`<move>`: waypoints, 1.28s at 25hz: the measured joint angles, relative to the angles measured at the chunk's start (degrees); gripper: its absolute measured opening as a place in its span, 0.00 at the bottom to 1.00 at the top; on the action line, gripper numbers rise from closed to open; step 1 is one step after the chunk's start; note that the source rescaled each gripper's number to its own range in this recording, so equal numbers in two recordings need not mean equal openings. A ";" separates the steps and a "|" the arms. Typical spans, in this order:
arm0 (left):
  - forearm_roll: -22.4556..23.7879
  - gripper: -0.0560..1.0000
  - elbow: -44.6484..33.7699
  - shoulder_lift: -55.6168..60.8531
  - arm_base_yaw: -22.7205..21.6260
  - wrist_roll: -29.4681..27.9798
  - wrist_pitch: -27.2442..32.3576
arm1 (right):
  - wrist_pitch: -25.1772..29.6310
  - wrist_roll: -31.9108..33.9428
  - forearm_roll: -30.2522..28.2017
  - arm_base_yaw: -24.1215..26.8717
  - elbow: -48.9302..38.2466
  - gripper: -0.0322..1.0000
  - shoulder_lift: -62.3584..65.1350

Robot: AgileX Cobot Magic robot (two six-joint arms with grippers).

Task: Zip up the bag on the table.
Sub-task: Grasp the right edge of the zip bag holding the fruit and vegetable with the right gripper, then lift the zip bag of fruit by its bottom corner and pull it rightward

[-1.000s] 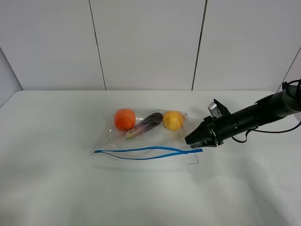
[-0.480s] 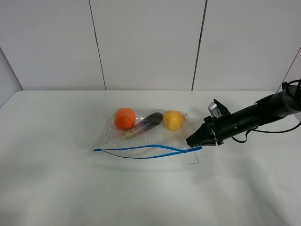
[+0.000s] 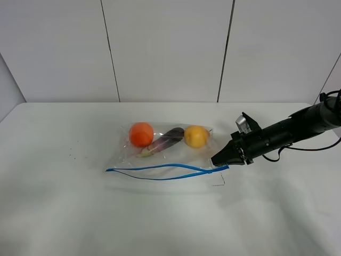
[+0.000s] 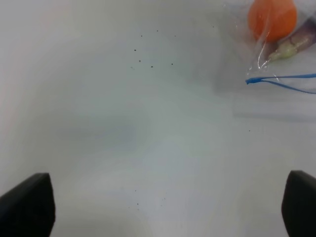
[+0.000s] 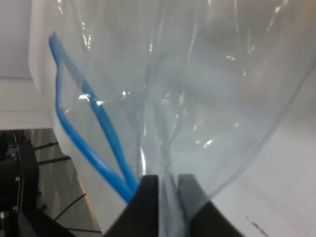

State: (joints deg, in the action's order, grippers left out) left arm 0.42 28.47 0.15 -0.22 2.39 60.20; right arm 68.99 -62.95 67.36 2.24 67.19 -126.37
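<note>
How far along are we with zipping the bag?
Done: the right claw is shut on a corner of the bag, at one end of the blue zipper strip. In hand: anchoring that end; the strip's two tracks gape apart. Left: the open left claw hangs over the table near the other end, touching nothing; the whole zip needs closing.

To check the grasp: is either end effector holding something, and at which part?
The right end effector pinches the bag at its corner, beside the blue zipper strip's end. The left end effector holds nothing.
</note>
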 joint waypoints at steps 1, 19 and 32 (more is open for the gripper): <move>0.00 1.00 0.00 0.00 0.00 0.00 0.00 | 0.00 0.00 0.00 0.00 0.00 0.03 0.00; 0.00 1.00 0.00 0.00 0.00 0.00 0.00 | 0.00 2.12 -0.85 0.00 0.00 0.03 0.00; 0.00 1.00 0.00 0.00 0.00 0.00 0.00 | 0.07 5.59 -0.34 0.00 0.00 0.03 7.04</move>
State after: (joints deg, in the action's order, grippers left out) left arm 0.42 28.47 0.15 -0.22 2.39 60.20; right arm 69.05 -57.36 67.02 2.24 67.19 -119.34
